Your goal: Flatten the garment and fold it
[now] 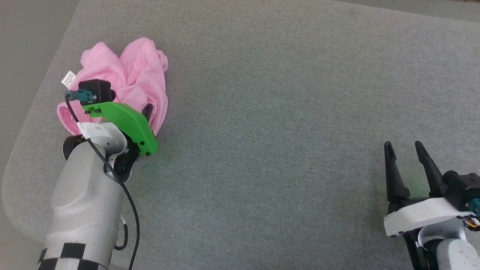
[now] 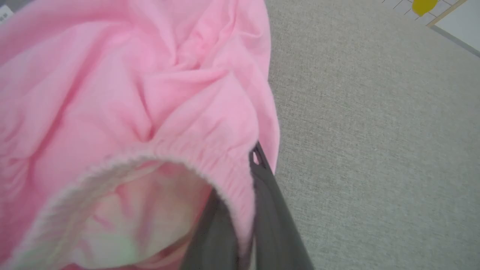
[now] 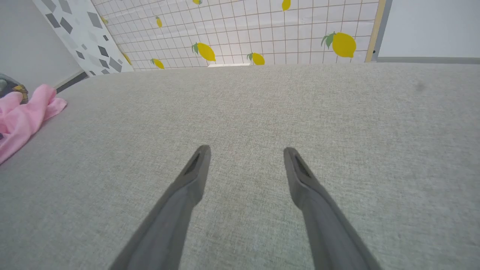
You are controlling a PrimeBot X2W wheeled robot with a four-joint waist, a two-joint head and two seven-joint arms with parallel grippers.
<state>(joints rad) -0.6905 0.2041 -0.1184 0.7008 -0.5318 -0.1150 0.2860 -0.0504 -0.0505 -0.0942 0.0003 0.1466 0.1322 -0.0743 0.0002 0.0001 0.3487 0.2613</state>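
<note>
The garment [image 1: 131, 78], a crumpled light pink knit with a small white label [image 1: 68, 78], lies bunched near the far left corner of the grey surface. My left gripper [image 1: 144, 112] reaches into its near edge, mostly hidden under the green wrist cover. In the left wrist view the two dark fingers [image 2: 270, 210] are pressed together with the gathered elastic waistband [image 2: 236, 180] pinched between them, the garment [image 2: 131, 93] heaped just beyond. My right gripper [image 1: 407, 150] hovers open over bare surface at the lower right, nothing between its fingers [image 3: 195, 176]. The garment [image 3: 22, 116] shows far to its left.
The grey padded surface [image 1: 281, 112] has a rounded left edge [image 1: 15, 150] close to the garment, with floor beyond. A lemon-patterned tiled wall [image 3: 262, 33] rises past the far edge.
</note>
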